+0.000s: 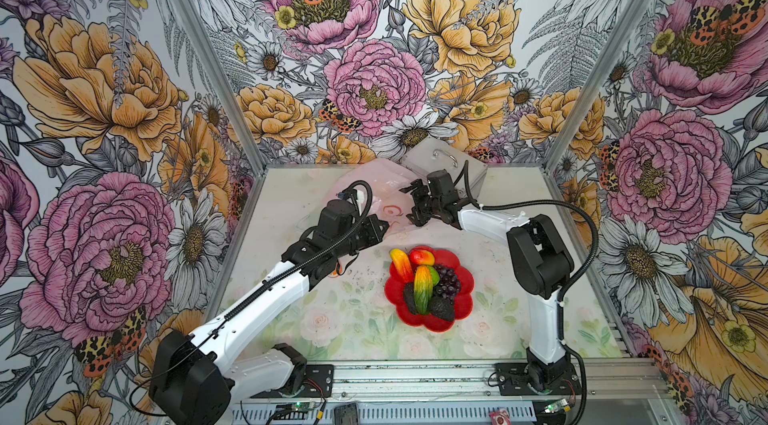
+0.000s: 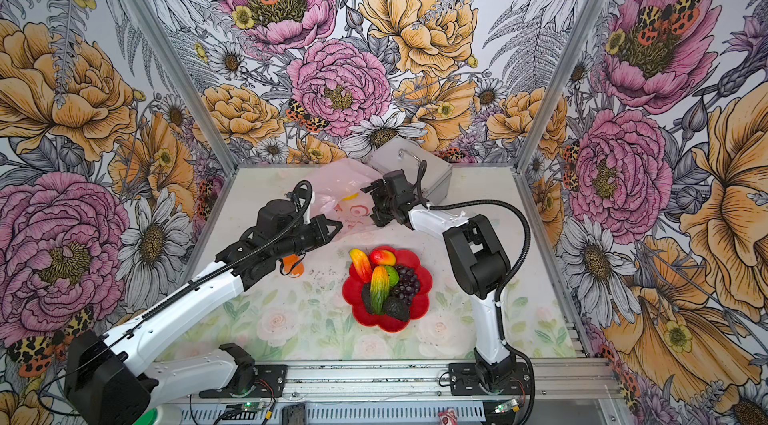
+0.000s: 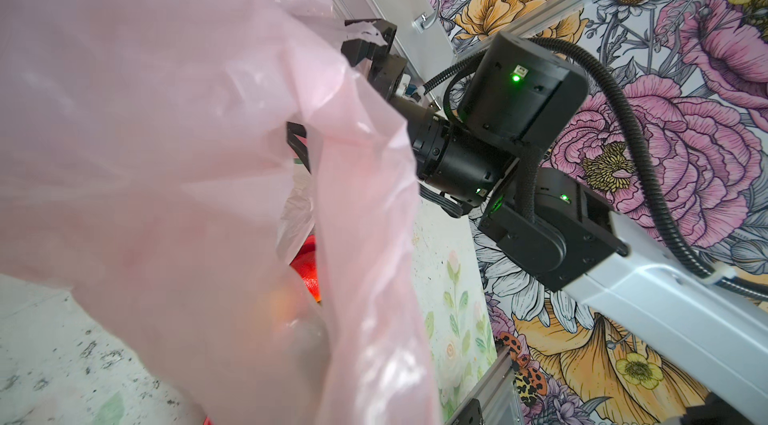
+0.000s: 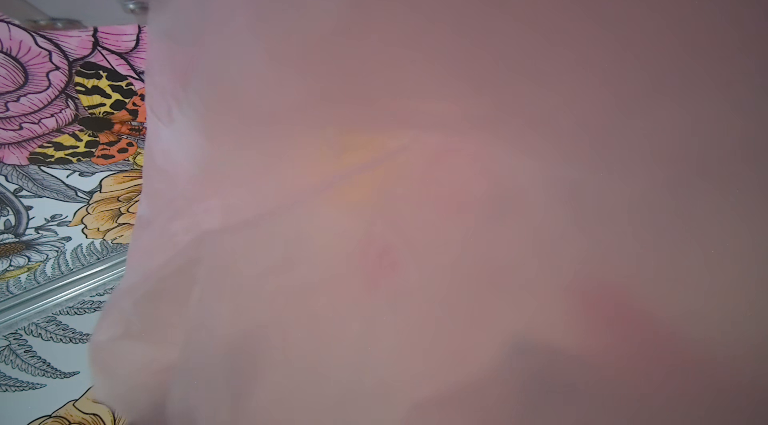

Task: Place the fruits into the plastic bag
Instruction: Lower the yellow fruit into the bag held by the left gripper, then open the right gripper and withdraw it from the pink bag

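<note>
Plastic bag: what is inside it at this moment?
A small yellow thing shows inside the plastic bag, blurred through the pink film; it is probably a fruit. The rest of the inside is hidden by the bag's folds and by the open right gripper.

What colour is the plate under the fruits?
Bright red, with a scalloped flower-like rim: plate. It shows best in a top view.

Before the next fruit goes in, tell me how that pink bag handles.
The plastic bag is probably floppy: it hangs in soft folds. Likely very light, thin enough to see through. It may sag shut if the left end effector releases.
</note>
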### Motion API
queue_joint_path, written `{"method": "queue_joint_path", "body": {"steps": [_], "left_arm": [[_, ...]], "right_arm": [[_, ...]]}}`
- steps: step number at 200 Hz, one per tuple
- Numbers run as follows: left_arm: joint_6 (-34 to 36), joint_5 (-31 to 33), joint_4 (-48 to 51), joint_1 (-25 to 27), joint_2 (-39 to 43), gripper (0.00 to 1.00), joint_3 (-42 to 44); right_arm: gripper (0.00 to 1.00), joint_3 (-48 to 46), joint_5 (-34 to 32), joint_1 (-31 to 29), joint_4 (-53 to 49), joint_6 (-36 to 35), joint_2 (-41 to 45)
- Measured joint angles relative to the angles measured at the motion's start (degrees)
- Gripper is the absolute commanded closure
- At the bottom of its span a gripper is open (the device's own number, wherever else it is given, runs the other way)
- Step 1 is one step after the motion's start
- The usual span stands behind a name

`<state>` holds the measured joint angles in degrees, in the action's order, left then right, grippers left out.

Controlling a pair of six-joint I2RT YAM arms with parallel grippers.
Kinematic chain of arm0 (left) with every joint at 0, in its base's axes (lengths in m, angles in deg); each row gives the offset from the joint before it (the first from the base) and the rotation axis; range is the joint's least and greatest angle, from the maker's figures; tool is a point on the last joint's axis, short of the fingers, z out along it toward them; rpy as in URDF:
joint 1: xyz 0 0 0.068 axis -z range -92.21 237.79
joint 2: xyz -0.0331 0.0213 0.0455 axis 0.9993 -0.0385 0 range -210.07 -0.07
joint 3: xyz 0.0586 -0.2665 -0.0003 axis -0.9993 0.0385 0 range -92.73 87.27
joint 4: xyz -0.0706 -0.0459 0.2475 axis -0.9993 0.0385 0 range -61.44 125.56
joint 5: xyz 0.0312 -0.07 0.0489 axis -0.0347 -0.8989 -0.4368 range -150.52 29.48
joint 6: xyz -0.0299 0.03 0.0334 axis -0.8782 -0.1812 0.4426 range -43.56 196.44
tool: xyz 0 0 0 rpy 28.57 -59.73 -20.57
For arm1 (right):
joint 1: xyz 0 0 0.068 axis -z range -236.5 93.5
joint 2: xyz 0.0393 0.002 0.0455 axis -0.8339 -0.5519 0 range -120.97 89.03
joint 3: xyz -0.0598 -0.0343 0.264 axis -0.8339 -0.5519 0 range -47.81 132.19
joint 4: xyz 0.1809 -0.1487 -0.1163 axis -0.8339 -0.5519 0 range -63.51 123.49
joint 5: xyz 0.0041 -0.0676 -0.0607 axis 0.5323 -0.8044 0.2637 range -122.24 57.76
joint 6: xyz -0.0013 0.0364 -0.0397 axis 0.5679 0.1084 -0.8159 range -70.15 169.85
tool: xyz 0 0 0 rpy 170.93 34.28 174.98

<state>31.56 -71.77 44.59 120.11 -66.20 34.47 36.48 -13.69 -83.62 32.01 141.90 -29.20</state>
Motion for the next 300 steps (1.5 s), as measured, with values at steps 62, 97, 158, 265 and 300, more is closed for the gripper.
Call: {"method": "queue_joint_path", "body": {"steps": [62, 97, 158, 265, 300], "left_arm": [[-0.9, 0.0, 0.0, -0.2, 1.2, 1.00, 0.9], [-1.3, 0.0, 0.0, -0.2, 2.6, 1.00, 2.4], [-2.5, 0.9, 0.0, -0.2, 5.7, 1.00, 5.7], [-3.2, 3.0, 0.0, 1.8, 6.4, 1.00, 6.6], [-3.2, 3.1, 0.0, 2.2, 6.3, 1.00, 6.6]], "right_arm": [[0.01, 0.0, 0.5, 0.5, -1.5, -1.9, 1.1], [0.01, 0.0, 0.6, 1.7, -3.3, -4.8, 3.8], [0.01, 1.7, 1.1, 5.3, -6.0, -12.6, 8.6], [0.00, 5.9, 12.6, 6.9, -20.3, -29.9, 20.5], [0.01, 4.3, 15.8, 6.9, -24.2, -32.9, 26.7]]}}
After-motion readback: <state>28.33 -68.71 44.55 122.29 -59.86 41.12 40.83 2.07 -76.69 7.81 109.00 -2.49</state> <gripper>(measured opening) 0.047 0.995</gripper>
